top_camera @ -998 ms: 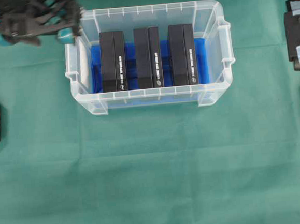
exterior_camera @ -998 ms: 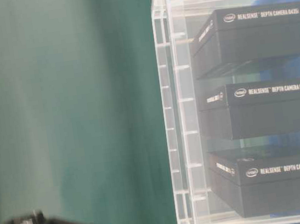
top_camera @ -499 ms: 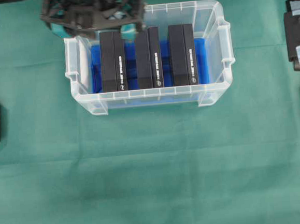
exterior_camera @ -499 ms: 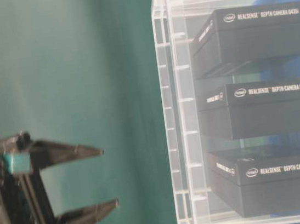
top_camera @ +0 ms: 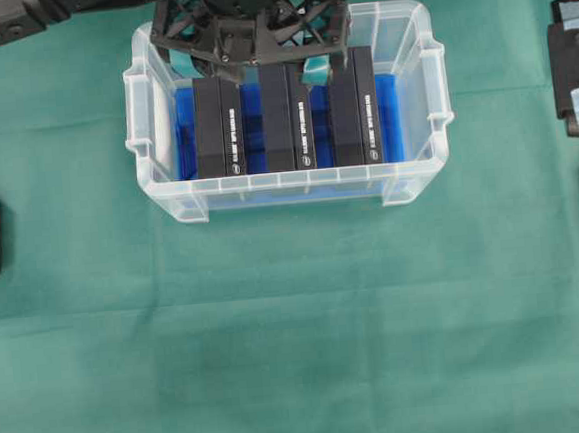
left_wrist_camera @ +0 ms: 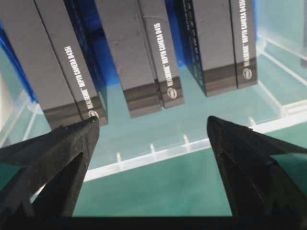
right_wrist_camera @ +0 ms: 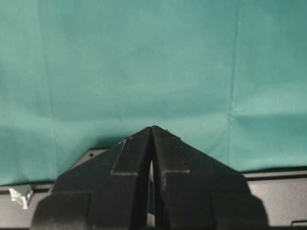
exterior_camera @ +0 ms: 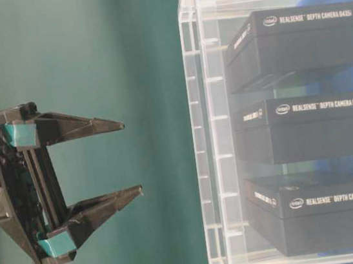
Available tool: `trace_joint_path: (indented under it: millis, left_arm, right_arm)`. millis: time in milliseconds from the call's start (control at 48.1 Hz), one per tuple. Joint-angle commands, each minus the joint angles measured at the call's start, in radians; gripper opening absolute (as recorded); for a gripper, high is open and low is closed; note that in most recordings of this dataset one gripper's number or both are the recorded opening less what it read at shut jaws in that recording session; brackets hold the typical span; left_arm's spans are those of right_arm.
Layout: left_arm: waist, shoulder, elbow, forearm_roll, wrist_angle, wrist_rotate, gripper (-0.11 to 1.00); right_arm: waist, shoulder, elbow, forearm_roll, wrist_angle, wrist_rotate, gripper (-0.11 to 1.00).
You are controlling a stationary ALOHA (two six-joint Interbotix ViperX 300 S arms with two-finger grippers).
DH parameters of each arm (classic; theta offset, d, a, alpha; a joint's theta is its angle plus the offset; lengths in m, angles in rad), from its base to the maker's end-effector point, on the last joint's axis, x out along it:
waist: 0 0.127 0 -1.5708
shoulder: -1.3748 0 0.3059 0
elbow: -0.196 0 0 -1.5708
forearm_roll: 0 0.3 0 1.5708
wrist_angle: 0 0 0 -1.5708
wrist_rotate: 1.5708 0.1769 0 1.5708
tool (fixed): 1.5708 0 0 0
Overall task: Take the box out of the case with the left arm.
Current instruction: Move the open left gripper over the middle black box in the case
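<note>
Since a second ago, the left gripper (top_camera: 254, 67) has been swung from beyond the case's far-left corner to above the case (top_camera: 168, 201) itself, at the 12 o'clock end of the boxes. Its jaws are seen spread wide, nothing pinched between them; in the wrist view the dark fingertips (left_wrist_camera: 81, 132) frame the near ends of the boxes and the clear rim.

Three black boxes are lined up side by side on the blue sheet (top_camera: 389, 118): the left box (top_camera: 219, 127), the middle box (top_camera: 287, 121) and the right box (top_camera: 353, 111). Narrow blue gaps are left between them, wider strips of blue at the 3 and 9 o'clock walls. The gripper frame is laid across the upper ends of all three in the overhead view. In the table-level view the gripper (exterior_camera: 125, 158) is held clear of the case wall.

White lettering can be read along the box edges: "REALSENSE DEPTH CAMERA D435i" on two, "D415" on the middle one, each beside a small oval logo.

Green cloth (top_camera: 299, 336) is spread all round, wide open from 4 to 8 o'clock. At 3 o'clock, well apart, the right gripper (right_wrist_camera: 152, 132) is parked with jaws pressed together.
</note>
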Motion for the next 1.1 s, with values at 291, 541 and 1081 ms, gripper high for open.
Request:
trace_joint_path:
  millis: [291,541,1081]
  left_arm:
    - [-0.003,-0.005,-0.037,-0.002,0.0,0.0,0.98]
    - [-0.005,0.002,-0.037,-0.002,-0.005,-0.012,0.98]
    - [-0.005,0.017,-0.037,-0.002,-0.023,-0.014,0.98]
  right_arm:
    - [-0.002,-0.002,-0.014,-0.002,-0.009,0.003,0.0]
    - [0.0,-0.002,-0.012,0.0,-0.026,0.003,0.0]
    - [0.0,-0.002,0.0,-0.002,-0.026,0.003,0.0]
